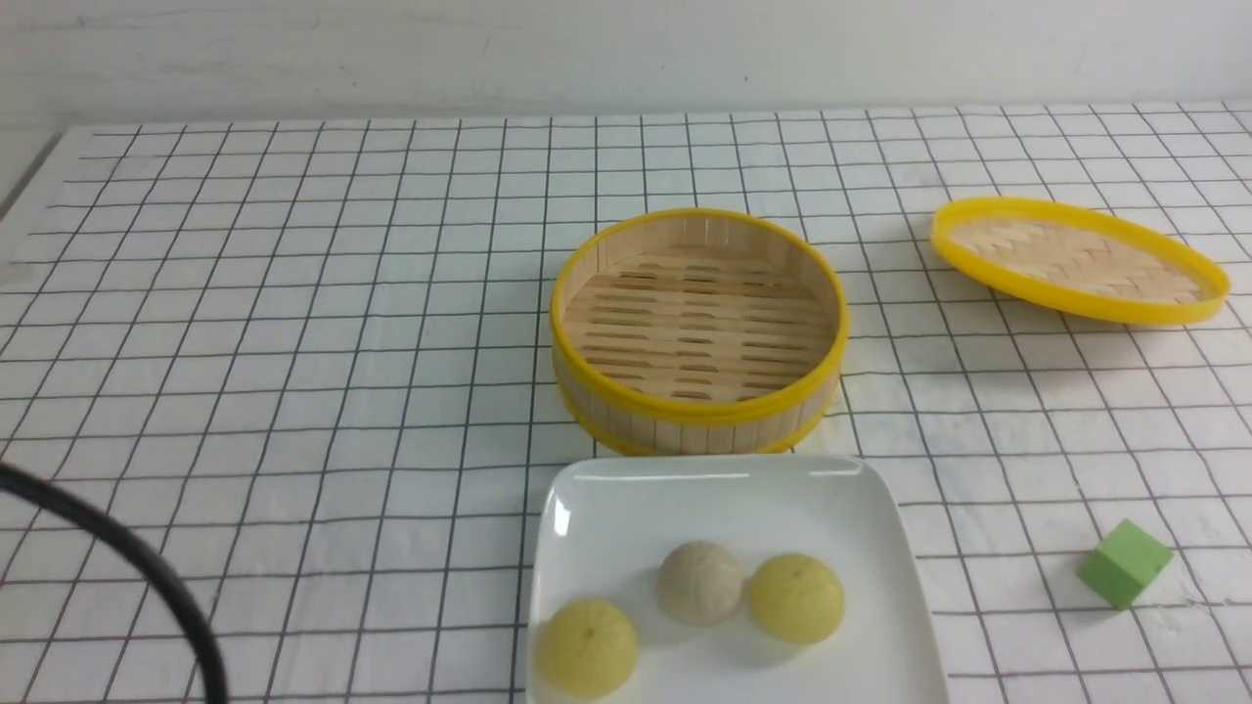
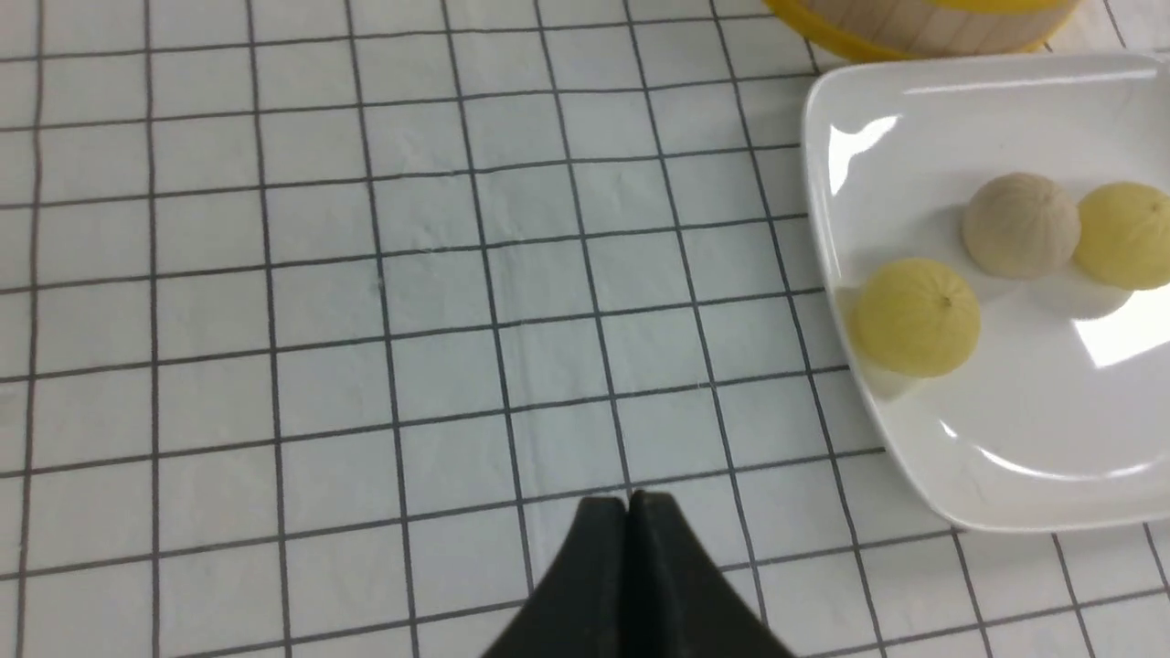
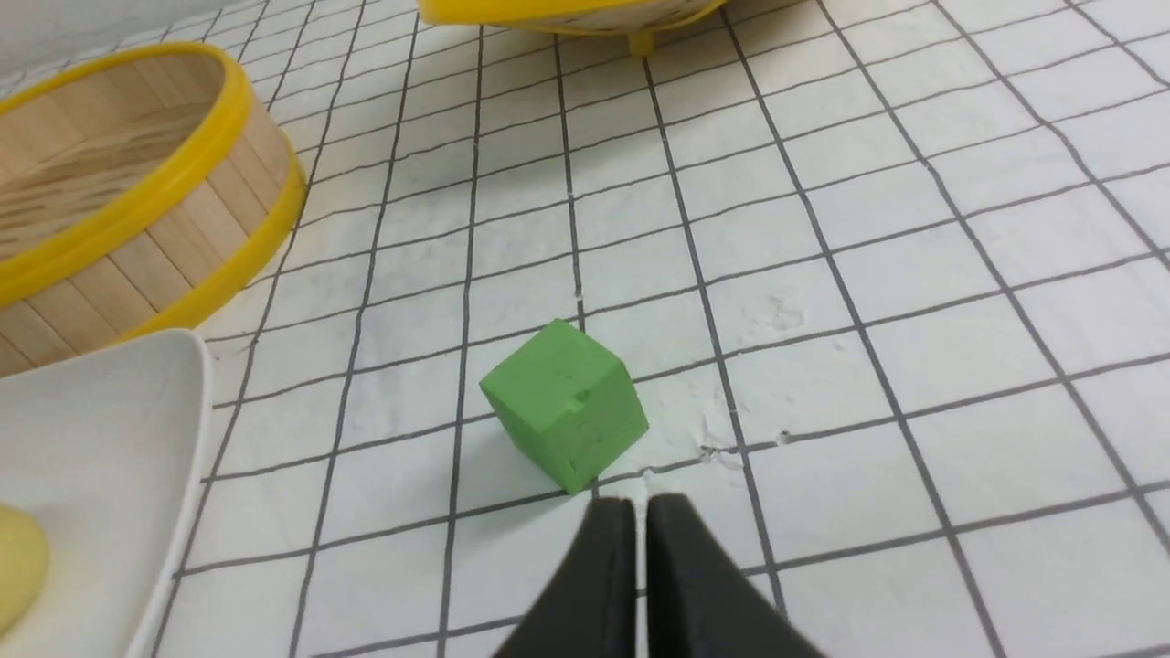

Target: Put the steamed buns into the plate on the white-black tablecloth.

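Three steamed buns on the plate; both grippers closed and empty.

The plate [image 1: 734, 489] lies at the near centre of the white-black tablecloth [image 1: 293, 293], carrying the left yellow bun [image 1: 586, 647], beige bun [image 1: 700, 582] and right yellow bun [image 1: 796, 597]. The steamer basket [image 1: 697, 328] sits just beyond it, empty; the lid [image 1: 1076, 259] far right, tilted; the green cube [image 1: 1125, 563] near right. The left gripper [image 2: 629, 501] and right gripper [image 3: 638, 504] have fingers pressed together, gripping nothing, over bare cloth.
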Action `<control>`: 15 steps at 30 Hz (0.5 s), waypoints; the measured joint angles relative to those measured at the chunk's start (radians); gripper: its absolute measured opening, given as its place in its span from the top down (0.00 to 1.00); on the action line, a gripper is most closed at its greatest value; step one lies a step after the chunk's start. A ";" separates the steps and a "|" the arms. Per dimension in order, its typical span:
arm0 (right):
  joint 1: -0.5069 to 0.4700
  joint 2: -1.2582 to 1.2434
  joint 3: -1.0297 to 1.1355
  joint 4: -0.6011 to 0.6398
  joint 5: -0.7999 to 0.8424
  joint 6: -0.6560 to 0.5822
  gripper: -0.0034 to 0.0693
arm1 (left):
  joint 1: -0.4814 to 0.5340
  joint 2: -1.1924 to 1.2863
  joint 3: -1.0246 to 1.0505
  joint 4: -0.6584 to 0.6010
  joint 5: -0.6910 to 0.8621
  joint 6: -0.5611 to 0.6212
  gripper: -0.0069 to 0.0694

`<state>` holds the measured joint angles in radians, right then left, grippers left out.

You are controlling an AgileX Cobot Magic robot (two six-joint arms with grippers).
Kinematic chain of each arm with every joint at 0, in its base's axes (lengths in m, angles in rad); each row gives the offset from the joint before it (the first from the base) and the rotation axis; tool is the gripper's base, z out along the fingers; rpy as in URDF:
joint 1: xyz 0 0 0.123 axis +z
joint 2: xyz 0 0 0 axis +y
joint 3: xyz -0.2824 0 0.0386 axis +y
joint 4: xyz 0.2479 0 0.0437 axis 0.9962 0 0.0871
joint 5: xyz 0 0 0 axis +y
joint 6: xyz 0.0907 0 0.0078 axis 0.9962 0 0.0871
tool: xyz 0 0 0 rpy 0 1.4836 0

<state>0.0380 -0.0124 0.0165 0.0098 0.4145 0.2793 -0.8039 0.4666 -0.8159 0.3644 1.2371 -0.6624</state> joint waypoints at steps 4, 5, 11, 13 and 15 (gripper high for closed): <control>0.000 0.000 0.000 -0.022 -0.006 -0.096 0.89 | 0.000 -0.077 0.053 0.053 0.000 -0.057 0.91; 0.000 0.000 0.000 -0.024 -0.007 -0.109 0.88 | 0.000 -0.091 0.072 0.062 -0.001 -0.072 0.91; 0.000 0.000 0.000 -0.026 -0.007 -0.124 0.87 | 0.000 -0.180 0.278 0.135 -0.248 -0.128 0.91; 0.000 0.000 0.000 -0.026 -0.007 -0.124 0.87 | 0.000 -0.192 0.346 0.196 -0.400 -0.173 0.91; 0.000 0.000 0.000 -0.026 -0.007 -0.125 0.87 | 0.000 -0.194 0.391 0.251 -0.524 -0.220 0.91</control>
<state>0.0380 -0.0124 0.0165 -0.0161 0.4078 0.1540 -0.8039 0.2726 -0.4245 0.6155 0.7131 -0.8821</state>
